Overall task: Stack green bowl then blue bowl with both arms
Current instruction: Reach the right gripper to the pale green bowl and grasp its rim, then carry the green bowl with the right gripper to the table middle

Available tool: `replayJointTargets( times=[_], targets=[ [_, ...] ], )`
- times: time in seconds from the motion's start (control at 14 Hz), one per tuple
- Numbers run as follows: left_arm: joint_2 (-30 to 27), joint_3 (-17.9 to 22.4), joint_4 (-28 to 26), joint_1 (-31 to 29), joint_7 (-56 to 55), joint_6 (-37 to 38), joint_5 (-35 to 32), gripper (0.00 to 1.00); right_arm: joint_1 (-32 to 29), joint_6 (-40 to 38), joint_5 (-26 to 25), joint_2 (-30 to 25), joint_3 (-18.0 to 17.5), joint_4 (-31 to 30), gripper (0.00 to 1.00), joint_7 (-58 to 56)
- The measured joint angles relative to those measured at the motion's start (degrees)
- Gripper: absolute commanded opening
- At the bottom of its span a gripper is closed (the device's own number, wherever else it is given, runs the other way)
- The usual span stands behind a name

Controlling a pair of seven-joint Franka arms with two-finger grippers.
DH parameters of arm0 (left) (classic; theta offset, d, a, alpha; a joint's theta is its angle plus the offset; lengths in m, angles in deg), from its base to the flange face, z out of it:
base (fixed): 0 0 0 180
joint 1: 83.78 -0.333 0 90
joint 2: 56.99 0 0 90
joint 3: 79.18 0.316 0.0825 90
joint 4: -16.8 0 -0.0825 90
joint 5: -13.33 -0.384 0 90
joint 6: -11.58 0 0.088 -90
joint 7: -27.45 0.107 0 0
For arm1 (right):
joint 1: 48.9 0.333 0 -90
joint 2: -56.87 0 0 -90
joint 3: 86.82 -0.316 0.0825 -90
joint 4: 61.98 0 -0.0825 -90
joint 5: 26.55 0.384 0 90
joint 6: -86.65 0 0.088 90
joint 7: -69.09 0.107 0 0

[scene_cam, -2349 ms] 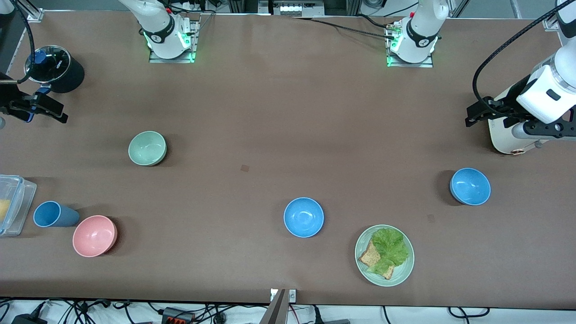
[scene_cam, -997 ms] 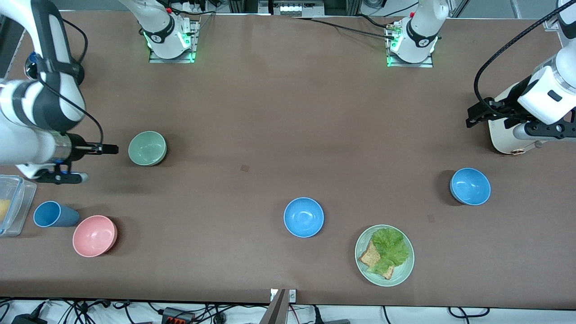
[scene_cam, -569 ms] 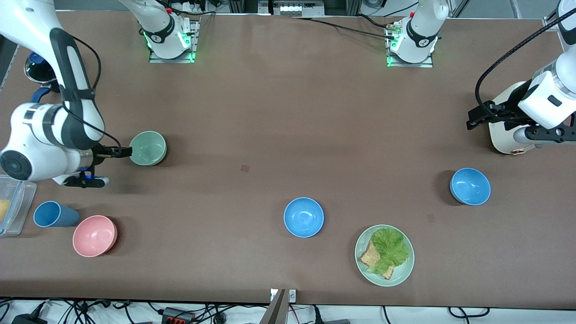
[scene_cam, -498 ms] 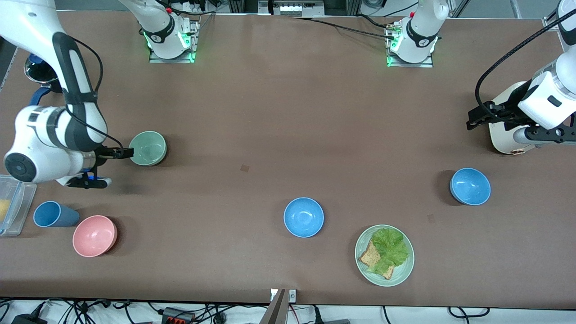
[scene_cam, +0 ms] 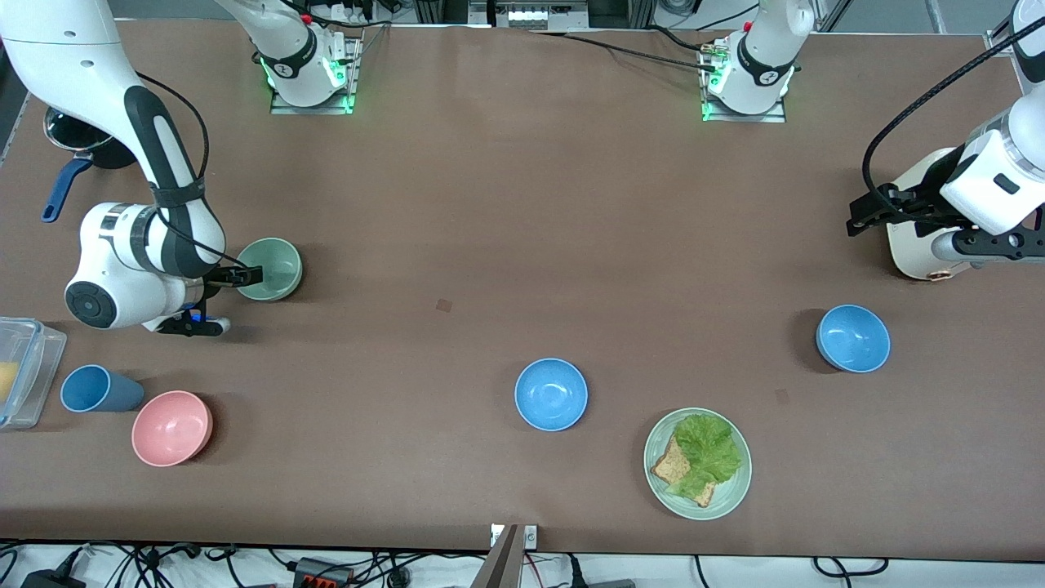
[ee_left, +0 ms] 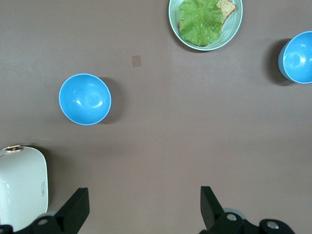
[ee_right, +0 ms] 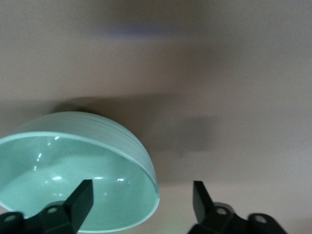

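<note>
The green bowl [scene_cam: 273, 268] sits upright toward the right arm's end of the table. My right gripper [scene_cam: 237, 276] is open at its rim. In the right wrist view the bowl [ee_right: 73, 170] has its rim between the two fingers of the right gripper [ee_right: 141, 197], one finger over the inside and one outside. One blue bowl [scene_cam: 551, 394] stands mid-table, nearer the front camera. A second blue bowl [scene_cam: 853, 338] stands toward the left arm's end. My left gripper [scene_cam: 864, 214] is open and empty, waiting above the table; its wrist view [ee_left: 143, 204] shows both blue bowls [ee_left: 85, 99] [ee_left: 297, 57].
A green plate [scene_cam: 712, 506] with lettuce and toast lies beside the mid-table blue bowl. A white appliance [scene_cam: 914, 249] stands under the left wrist. A pink bowl [scene_cam: 172, 428], a blue cup [scene_cam: 98, 389], a clear container [scene_cam: 24, 367] and a black pot [scene_cam: 82, 139] are at the right arm's end.
My right arm has swung in from the table's end and its open gripper has reached the green bowl's rim. The left arm has barely moved. No bowl has moved.
</note>
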Motion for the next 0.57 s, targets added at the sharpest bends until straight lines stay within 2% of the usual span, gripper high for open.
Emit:
replayJointTargets(
  times=[0.07,0.21,0.28,0.57],
  targets=[
    [0.01,0.02,0.00,-0.01,0.00,0.00,0.00,1.00,-0.06,0.01,0.00,-0.02,0.08,-0.24,0.25,0.00],
    [0.04,0.04,0.00,-0.02,0.00,0.00,0.00,1.00,-0.28,0.04,0.00,-0.02,0.27,-0.46,0.05,0.00],
    [0.05,0.05,0.00,-0.02,0.00,0.00,0.00,1.00,-0.33,0.05,0.00,-0.02,0.30,-0.51,0.00,0.00],
    [0.08,0.12,0.00,-0.04,0.00,0.01,0.00,1.00,-0.11,-0.02,0.02,-0.42,-0.30,-0.50,0.00,-0.14]
  ],
)
